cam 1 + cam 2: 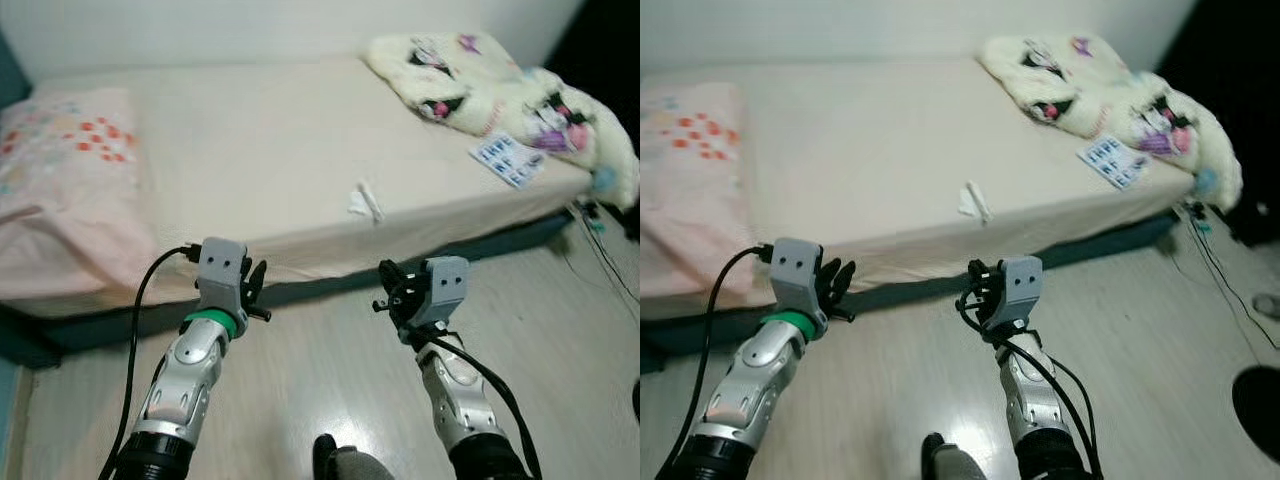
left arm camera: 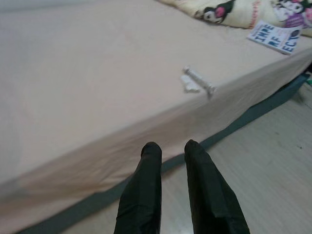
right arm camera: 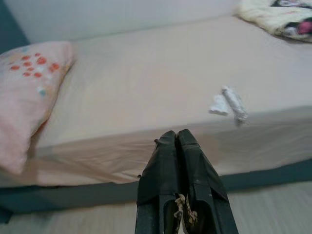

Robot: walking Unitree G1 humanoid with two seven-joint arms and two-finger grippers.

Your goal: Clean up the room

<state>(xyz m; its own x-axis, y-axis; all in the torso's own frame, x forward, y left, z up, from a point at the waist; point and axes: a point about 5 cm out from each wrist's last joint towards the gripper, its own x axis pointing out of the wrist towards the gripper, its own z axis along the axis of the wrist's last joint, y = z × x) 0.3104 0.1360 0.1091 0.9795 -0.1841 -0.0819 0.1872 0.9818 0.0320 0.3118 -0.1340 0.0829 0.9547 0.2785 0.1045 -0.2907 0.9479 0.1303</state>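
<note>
2 white scraps (image 1: 364, 201) lie on the bed (image 1: 250, 150) beyond the parted left gripper (image 2: 171, 148) and closed right gripper (image 3: 176, 136).

Left arm: silver, bent up from the lower left, wrist raised, black cable looping off it.
Left claw (image 2: 173, 151): two black fingers pointing forward, a narrow gap between the tips.
Right arm: silver, rising from the lower right, wrist level with the left one.
Right claw (image 3: 176, 136): fingers pressed flat together, nothing gripped.
</note>
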